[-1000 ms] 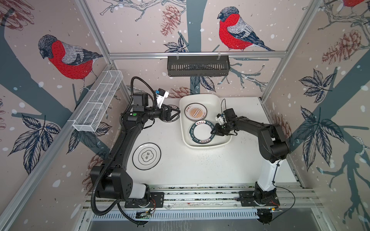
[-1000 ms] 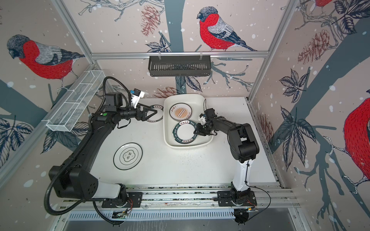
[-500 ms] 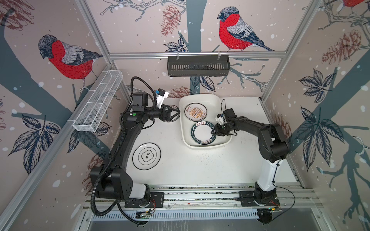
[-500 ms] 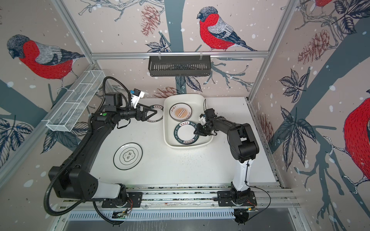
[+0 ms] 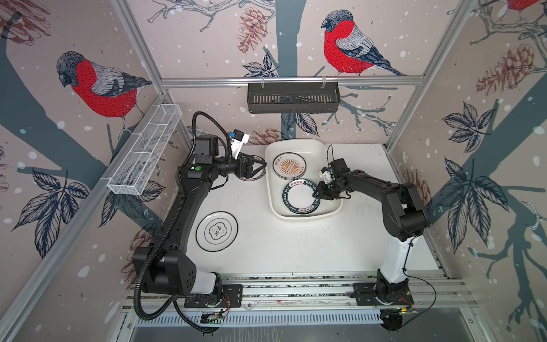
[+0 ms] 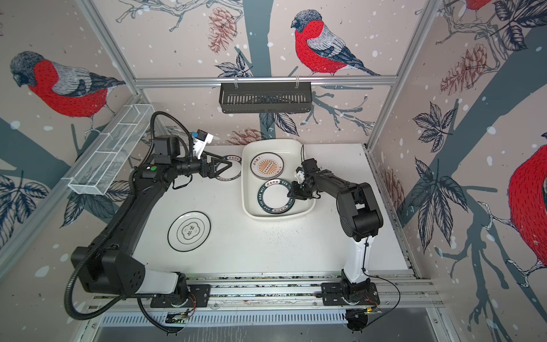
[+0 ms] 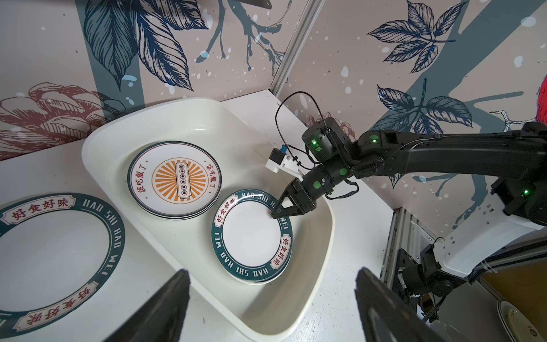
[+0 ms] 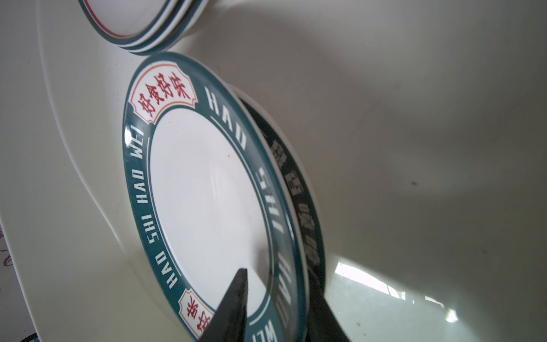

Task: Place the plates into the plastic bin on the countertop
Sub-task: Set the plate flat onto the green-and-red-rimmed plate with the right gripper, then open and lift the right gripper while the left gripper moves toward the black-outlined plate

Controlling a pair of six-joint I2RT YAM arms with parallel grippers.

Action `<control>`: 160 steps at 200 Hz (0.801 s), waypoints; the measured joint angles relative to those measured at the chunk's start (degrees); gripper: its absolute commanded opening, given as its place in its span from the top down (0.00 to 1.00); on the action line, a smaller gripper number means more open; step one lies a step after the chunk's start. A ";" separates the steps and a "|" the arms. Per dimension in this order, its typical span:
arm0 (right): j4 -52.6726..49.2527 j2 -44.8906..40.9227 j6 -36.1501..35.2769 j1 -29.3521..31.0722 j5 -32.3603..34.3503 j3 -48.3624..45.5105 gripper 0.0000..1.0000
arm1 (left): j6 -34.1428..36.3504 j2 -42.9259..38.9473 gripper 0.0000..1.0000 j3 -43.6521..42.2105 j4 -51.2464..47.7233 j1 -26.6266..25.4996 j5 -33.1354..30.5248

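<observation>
The white plastic bin holds a stack of plates topped by an orange sunburst plate. Beside it, a teal-rimmed plate lies on another plate. My right gripper straddles that plate's rim, slightly open, the upper finger clear of the plate. My left gripper hangs wide open over a teal-rimmed plate on the countertop. A black-emblem plate lies front left.
A black slotted basket hangs on the back rail. A white wire-mesh tray hangs on the left wall. Aluminium rails with both arm bases run along the front edge. The bin wall rises close beside the right gripper.
The right gripper's jaws have parted a little around the teal plate's rim, and the plate lies flat in the bin. The left arm has not moved.
</observation>
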 measured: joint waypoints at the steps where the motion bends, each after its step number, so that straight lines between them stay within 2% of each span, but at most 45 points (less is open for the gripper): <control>1: 0.00 0.00 0.00 0.00 0.04 0.02 0.68 | 0.00 0.02 0.13 0.00 -0.02 0.00 0.00; 160: -4.37 -1.75 -1.20 0.09 5.92 3.67 0.67 | 0.59 0.81 0.12 1.05 -1.09 0.00 -0.04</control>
